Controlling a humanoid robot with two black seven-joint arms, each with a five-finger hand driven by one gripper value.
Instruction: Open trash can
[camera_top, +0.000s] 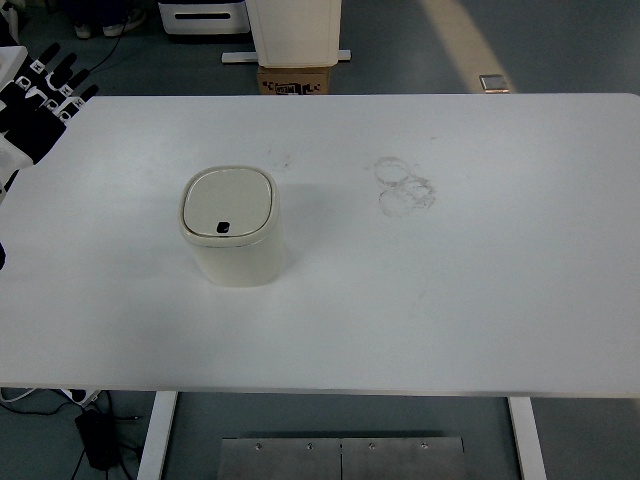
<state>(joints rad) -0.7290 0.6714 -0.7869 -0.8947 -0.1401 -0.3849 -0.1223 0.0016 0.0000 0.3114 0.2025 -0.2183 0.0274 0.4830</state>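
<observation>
The can (232, 226) is set upright left of the table's (480, 300) middle, lid (228, 203) shut, within the left arm's reach. The left hand (40, 100) is held over the far left corner, fingers spread, nothing gripped, well apart from the can.

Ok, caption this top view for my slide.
Closed cream trash can on white table; left hand open at far-left corner.

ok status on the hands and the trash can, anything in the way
Left hand open, hovering at table's far left corner, holding nothing. Right hand not in view. Trash can upright, lid closed. Nothing in the way, only ring stains on table.
</observation>
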